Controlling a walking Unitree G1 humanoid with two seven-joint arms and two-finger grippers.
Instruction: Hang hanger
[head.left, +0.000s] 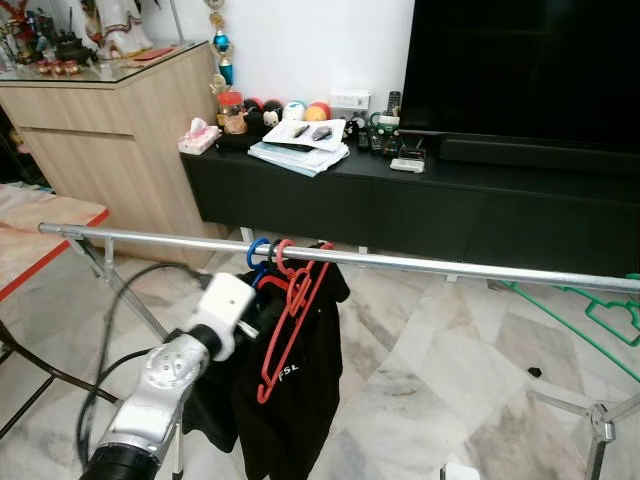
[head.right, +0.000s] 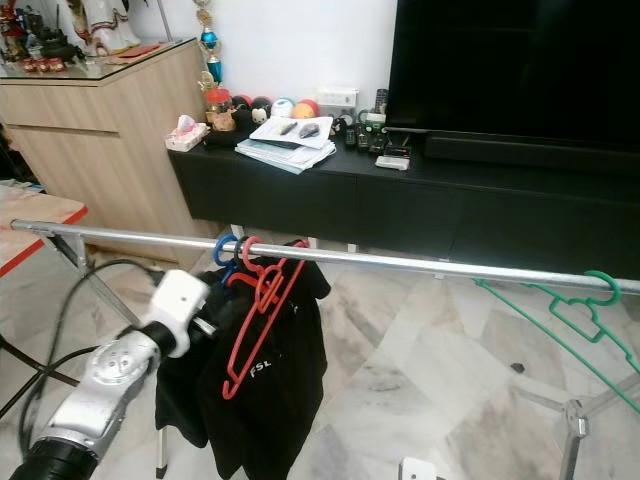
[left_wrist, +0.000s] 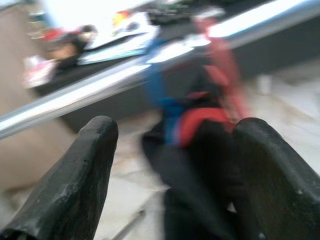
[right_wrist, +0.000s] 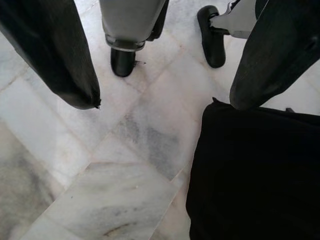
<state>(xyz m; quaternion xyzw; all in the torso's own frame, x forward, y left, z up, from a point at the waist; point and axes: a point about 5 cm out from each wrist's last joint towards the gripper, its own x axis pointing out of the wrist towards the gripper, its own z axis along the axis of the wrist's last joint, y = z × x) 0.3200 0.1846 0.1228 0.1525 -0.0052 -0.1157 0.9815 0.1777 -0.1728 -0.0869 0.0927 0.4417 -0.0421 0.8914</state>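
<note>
A red hanger (head.left: 291, 318) hangs by its hook on the silver rail (head.left: 450, 266), with no garment on it. Just beside it a blue hanger hook (head.left: 257, 252) carries a black shirt (head.left: 300, 400). My left arm (head.left: 170, 370) is raised to the left of and below these hangers. In the blurred left wrist view my left gripper (left_wrist: 176, 127) is open, nothing between its fingers, facing the rail (left_wrist: 75, 95) and the red hanger (left_wrist: 225, 65) a short way ahead. My right gripper (right_wrist: 165, 102) hangs open over the marble floor, beside black cloth (right_wrist: 255, 170).
A green hanger (head.right: 590, 310) hangs at the rail's right end. Behind the rail stand a black TV console (head.left: 420, 200) with papers and small items, and a wooden cabinet (head.left: 110, 130) at the left. Rack legs (head.left: 595, 430) and a black cable (head.left: 110, 320) cross the floor.
</note>
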